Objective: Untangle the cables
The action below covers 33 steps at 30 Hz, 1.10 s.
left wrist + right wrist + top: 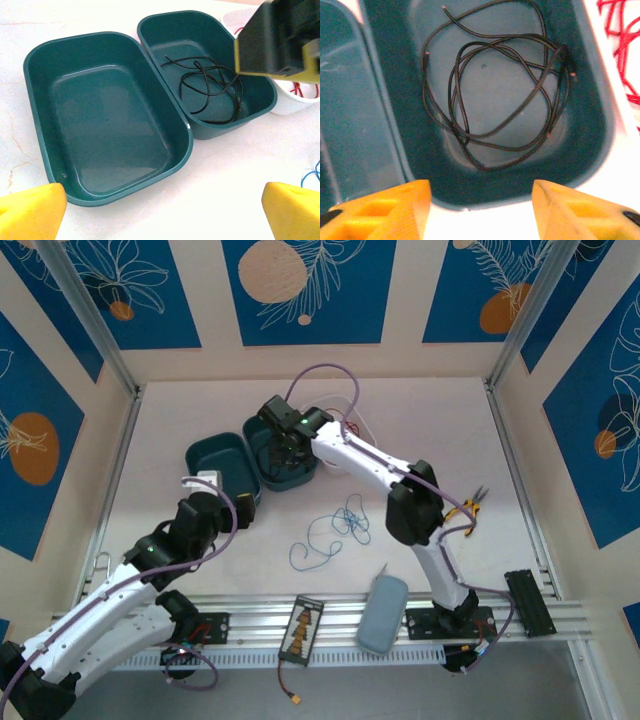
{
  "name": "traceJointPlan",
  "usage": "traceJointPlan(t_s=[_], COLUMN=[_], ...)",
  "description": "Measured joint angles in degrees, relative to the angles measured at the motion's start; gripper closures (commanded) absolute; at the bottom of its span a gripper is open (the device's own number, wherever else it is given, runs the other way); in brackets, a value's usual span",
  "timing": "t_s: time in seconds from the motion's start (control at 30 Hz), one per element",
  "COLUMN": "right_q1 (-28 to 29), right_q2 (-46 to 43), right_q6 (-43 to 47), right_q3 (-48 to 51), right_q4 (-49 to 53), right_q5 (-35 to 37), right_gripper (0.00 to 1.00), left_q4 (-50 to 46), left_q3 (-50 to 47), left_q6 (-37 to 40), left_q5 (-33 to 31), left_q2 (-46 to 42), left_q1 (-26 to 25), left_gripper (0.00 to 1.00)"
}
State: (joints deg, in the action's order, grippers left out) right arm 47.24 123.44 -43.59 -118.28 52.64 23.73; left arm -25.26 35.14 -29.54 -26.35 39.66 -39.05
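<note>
A black cable [495, 100] lies in loose coils on the floor of the right teal tray [590, 125], also seen from the left wrist as the black cable [212, 90]. My right gripper [480, 210] hangs open just above that tray's near rim, with nothing between its yellow fingers [385, 210]. A red cable [620, 30] lies in a white tray beside it. A blue cable [335, 530] lies loose on the table. The left teal tray [35, 100] holds nothing. My left gripper [165, 215] is open in front of it, holding nothing.
Yellow-handled pliers [465, 505] lie right of the right arm. On the front rail sit a grey-blue case [383, 612], a black board with orange parts [302, 628] and a short wire with a yellow plug [292, 698]. Walls enclose the table.
</note>
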Motion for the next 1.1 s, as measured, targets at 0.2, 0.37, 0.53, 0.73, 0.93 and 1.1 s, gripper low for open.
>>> traceJointPlan(t_s=[0.2, 0.37, 0.53, 0.73, 0.93, 1.1], right_q1=[-0.9, -3.4, -5.9, -6.5, -8.3, -9.8], right_q2=[-16.2, -28.5, -38.2, -46.6, -53.0, -56.0], right_q6=[-0.5, -2.2, -4.7, -7.4, -10.0, -11.2], right_q3=[16.1, 31.8, 45.2, 54.6, 60.4, 63.3], right_q4=[-5.2, -8.3, -9.4, -9.2, -7.8, -7.1], right_q5=[-0.9, -1.2, -0.9, 0.3, 0.9, 0.9], right_gripper=[0.34, 0.27, 0.13, 0.01, 0.01, 0.01], left_q4=[2.6, 5.0, 8.2, 13.6, 16.1, 16.9], left_q3=[0.0, 0.3, 2.7, 4.8, 7.6, 9.0], left_q6=[2.1, 4.9, 7.5, 8.8, 10.2, 11.8], left_q5=[4.5, 11.0, 20.6, 29.9, 34.2, 36.0], left_q2=[2.4, 7.8, 16.4, 25.6, 33.0, 37.9], left_q1=[0.1, 0.2, 0.2, -0.1, -1.2, -2.1], left_gripper=[0.00, 0.00, 0.00, 0.00, 0.00, 0.06])
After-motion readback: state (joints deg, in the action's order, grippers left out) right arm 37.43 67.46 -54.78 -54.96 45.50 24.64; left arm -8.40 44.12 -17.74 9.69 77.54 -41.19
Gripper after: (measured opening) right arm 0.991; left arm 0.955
